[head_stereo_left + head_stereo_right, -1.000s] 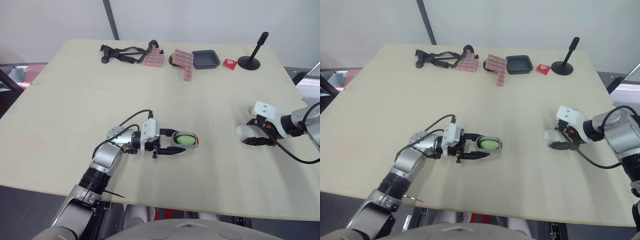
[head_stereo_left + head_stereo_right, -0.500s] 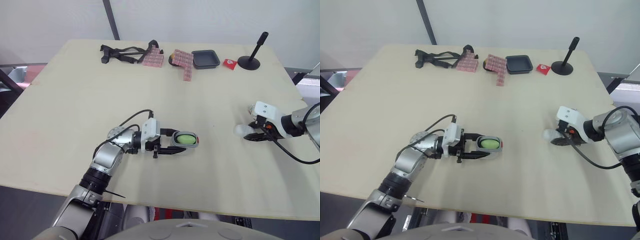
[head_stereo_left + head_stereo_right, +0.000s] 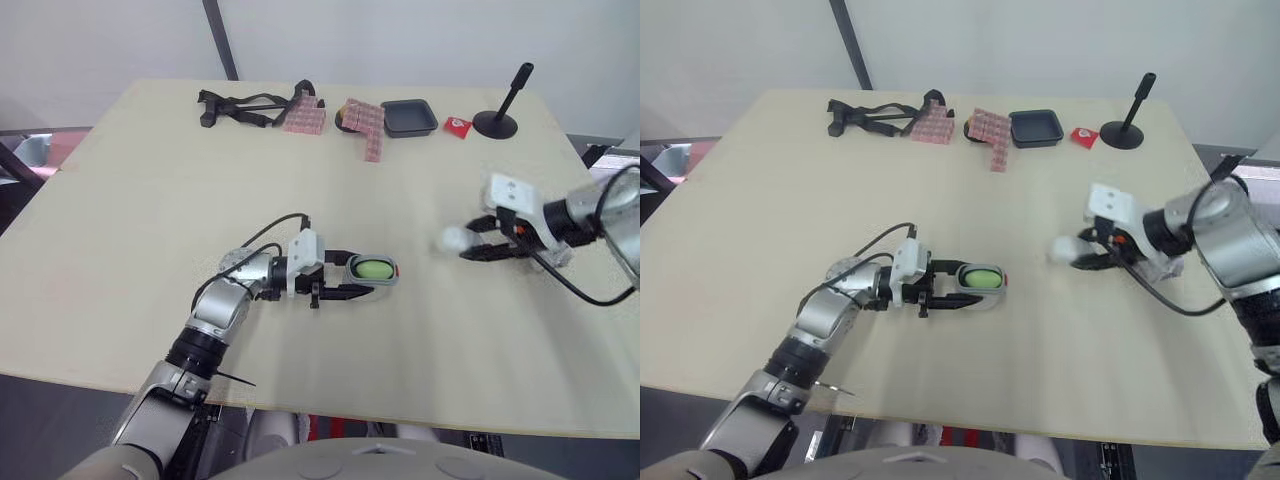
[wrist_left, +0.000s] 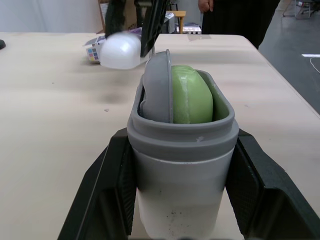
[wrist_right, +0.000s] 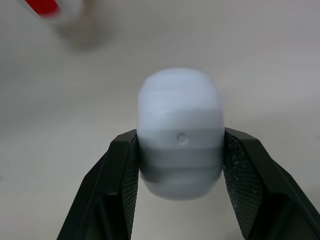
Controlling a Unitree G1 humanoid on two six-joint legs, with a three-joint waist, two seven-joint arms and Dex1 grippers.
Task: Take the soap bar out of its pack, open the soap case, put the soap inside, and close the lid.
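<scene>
The pale wooden table [image 3: 150,200] carries everything. A little toward 6 o'clock from its centre sits the grey oval plastic soap case [image 4: 180,165], clamped across its short sides by the left gripper [image 3: 357,274], whose black fingers [image 4: 112,175] press flat against both walls. We judge this base stiff, light and smooth, so a hold high on the walls, as here, should keep it from twisting when something is pressed down on it. At about 3 o'clock from the case, well apart from it, the right gripper [image 3: 472,242] grips the rounded white translucent plastic lid [image 5: 180,130] by its two long edges, seemingly clear of the tabletop. The lid looks thin, hollow and slippery, and we expect it to flex or pop free if squeezed hard, so a light pinch at mid-length seems right. Inside the case, a grey oval insert [image 4: 157,87] stands on edge against the pale green rounded soap bar [image 4: 190,97], which rests tilted, with its top above the rim. The soap looks waxy, firm and easily marked, so we would nudge it only by its broad faces. We judge that both may need to settle before the lid can seat.
</scene>
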